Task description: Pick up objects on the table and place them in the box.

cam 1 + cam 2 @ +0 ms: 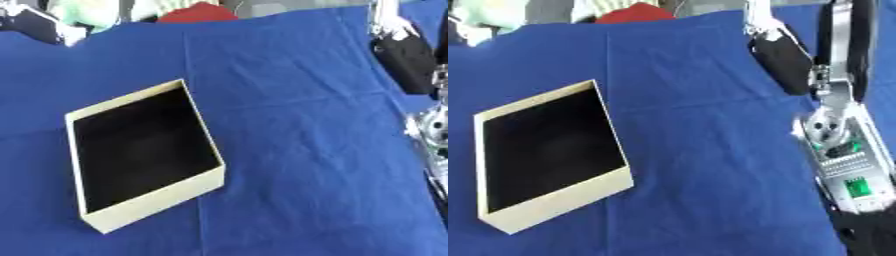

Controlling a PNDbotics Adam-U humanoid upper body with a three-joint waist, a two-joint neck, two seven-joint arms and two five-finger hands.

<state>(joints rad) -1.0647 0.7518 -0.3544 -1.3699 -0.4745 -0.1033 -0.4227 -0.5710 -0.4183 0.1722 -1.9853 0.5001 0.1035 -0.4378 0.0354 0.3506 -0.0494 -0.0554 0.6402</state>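
Right eye view, blue cloth (710, 150) (creased), cream box (553, 200), right robot hand (785, 57) finger state unclear.

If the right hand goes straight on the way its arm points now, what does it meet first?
The right hand points toward the far edge of the blue cloth. The way looks free until that edge, where a red thing lies off to the left. Depth is unclear. The box is not in its line.

Table under a blue cloth

The table (297, 150) wears a creased blue cloth; an open cream box (144, 155) with a dark inside sits askew at its left.
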